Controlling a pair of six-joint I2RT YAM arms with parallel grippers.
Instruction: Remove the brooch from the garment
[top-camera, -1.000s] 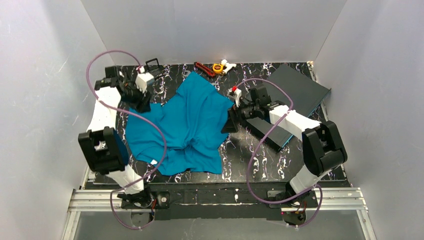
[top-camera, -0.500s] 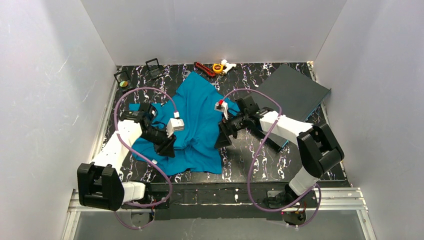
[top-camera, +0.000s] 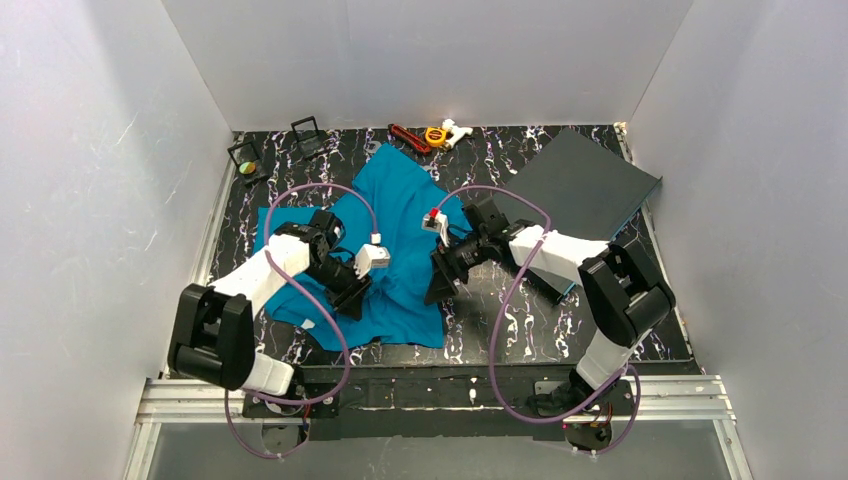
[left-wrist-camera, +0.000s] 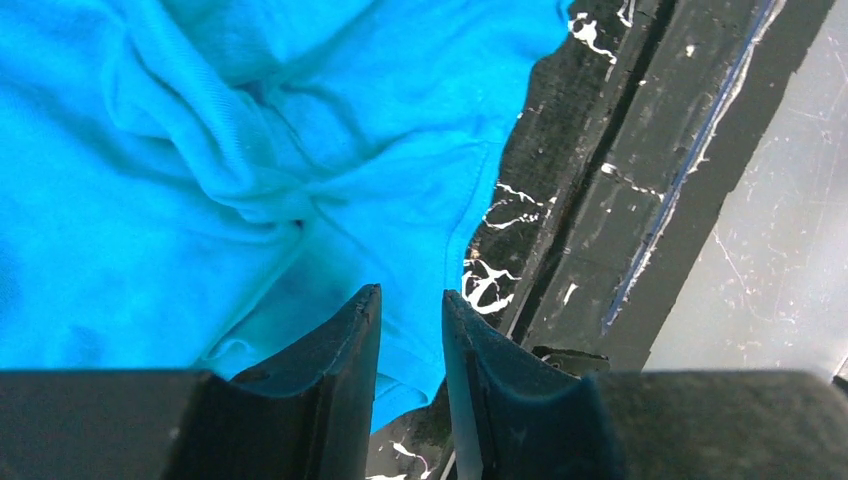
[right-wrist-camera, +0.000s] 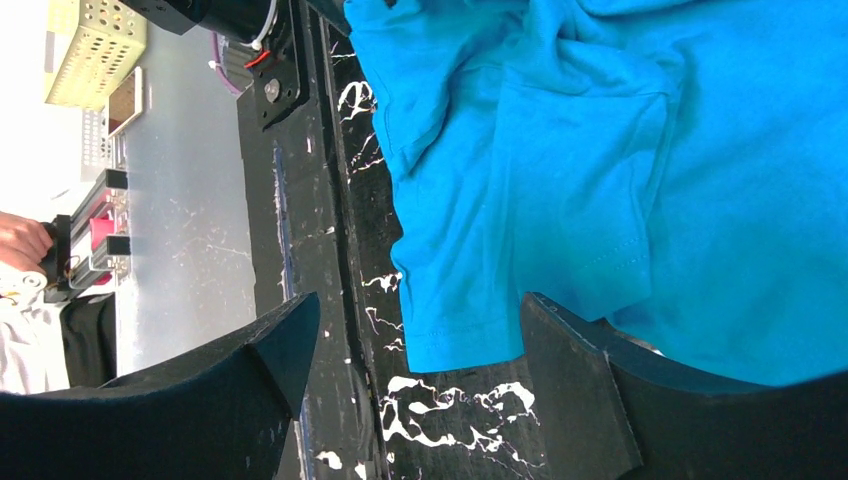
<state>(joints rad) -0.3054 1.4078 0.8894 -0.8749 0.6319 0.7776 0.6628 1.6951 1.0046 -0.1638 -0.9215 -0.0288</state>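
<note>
1. Garment (top-camera: 400, 215) in the top view: the teal shirt lies crumpled across the middle of the marbled table (top-camera: 465, 325), with its lower hem near the table's 6 o'clock edge. No brooch shows anywhere on it, so it may sit inside a fold. The left gripper (top-camera: 350, 300) hangs over the shirt's 7 o'clock part. The right gripper (top-camera: 437, 290) is at its 4 o'clock edge. The two are close together, so if both reach for the central crease they could knock into each other.

2. Left wrist view: the left gripper (left-wrist-camera: 410, 292) has its jaws only narrowly parted, with nothing visibly clamped between them. It is above the garment (left-wrist-camera: 200, 150) near the hem, and bare table (left-wrist-camera: 530, 150) lies at 3 o'clock. A pinch here would likely take plain cloth, not the brooch. A lift could then drag the shirt toward the table's edge.

3. Right wrist view: the right gripper (right-wrist-camera: 420, 300) is spread wide and empty, straddling the hem of the garment (right-wrist-camera: 600, 150), with table (right-wrist-camera: 350, 130) at 9 o'clock. Closing blind here risks bunching the cloth and burying the brooch, whose place cannot be told from any view.
</note>
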